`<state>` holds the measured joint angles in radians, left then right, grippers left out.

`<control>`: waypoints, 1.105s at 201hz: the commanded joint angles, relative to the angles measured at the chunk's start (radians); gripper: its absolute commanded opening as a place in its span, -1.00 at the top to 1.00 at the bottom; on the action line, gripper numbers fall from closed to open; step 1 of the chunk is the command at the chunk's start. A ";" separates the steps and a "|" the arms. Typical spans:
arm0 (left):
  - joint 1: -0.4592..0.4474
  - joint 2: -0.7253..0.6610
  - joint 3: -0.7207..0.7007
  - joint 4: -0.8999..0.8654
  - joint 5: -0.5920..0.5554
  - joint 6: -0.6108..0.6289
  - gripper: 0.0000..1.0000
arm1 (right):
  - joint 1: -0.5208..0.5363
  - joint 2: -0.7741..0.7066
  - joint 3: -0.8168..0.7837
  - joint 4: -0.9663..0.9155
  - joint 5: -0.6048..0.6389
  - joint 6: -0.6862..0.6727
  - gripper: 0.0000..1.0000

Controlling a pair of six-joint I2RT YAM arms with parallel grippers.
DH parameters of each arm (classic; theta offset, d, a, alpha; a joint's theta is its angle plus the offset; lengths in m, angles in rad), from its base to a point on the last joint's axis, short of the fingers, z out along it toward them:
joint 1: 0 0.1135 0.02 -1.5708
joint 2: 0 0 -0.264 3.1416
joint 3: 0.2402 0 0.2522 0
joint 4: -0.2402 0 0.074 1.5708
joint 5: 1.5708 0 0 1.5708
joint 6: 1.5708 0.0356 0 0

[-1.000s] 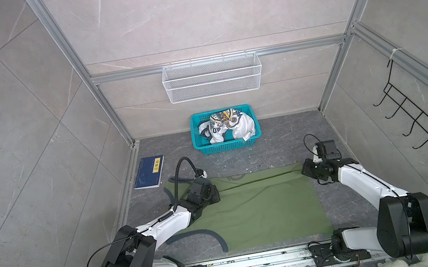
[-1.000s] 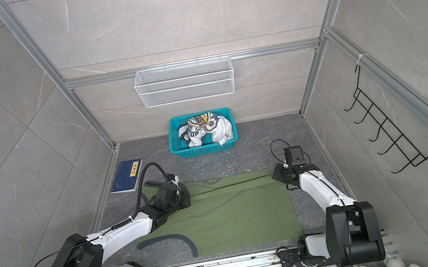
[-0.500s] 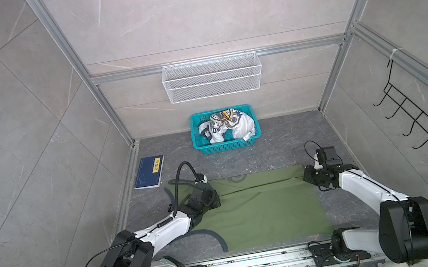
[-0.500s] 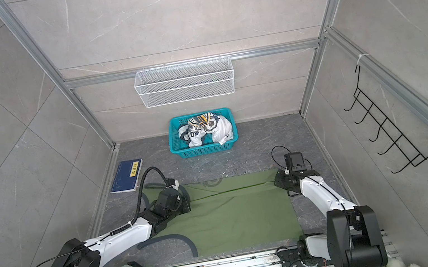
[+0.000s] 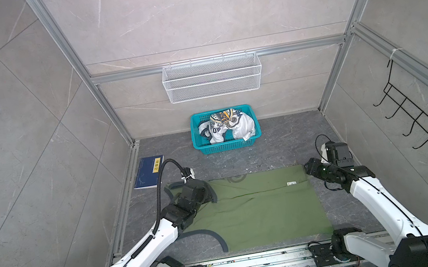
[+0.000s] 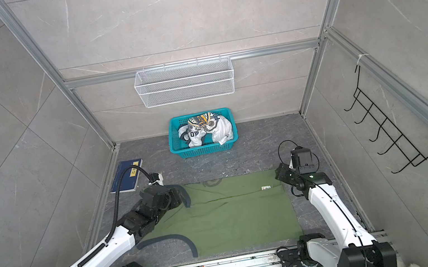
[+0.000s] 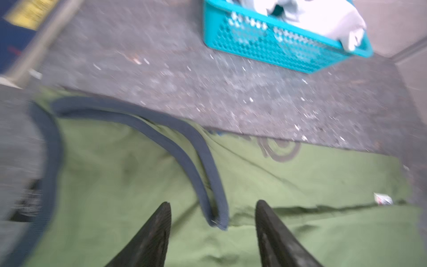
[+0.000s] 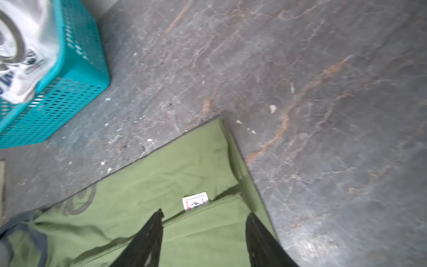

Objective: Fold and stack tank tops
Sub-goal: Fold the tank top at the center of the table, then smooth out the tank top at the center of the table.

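Release! Left gripper and right gripper have sprung open, both empty; the olive tank top lies flat, its first fold apparently laid.

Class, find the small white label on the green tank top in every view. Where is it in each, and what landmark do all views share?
Both top views: label on the green tank top, at its fold line, toward the robot's right.
Left wrist: label at the fold line, well beyond the left gripper.
Right wrist: label just beyond the right gripper.
Shared landmark: the teal basket.
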<state>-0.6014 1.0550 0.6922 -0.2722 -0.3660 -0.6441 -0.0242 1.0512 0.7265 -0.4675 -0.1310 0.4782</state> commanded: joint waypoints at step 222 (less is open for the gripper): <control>0.582 0.630 0.285 -0.003 0.283 -0.153 0.30 | 0.058 0.182 -0.041 0.136 -0.160 -0.048 -0.21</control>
<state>-0.0273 1.6749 0.9405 -0.2977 -0.0528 -0.8085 0.0288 1.2232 0.7017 -0.3454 -0.2653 0.4507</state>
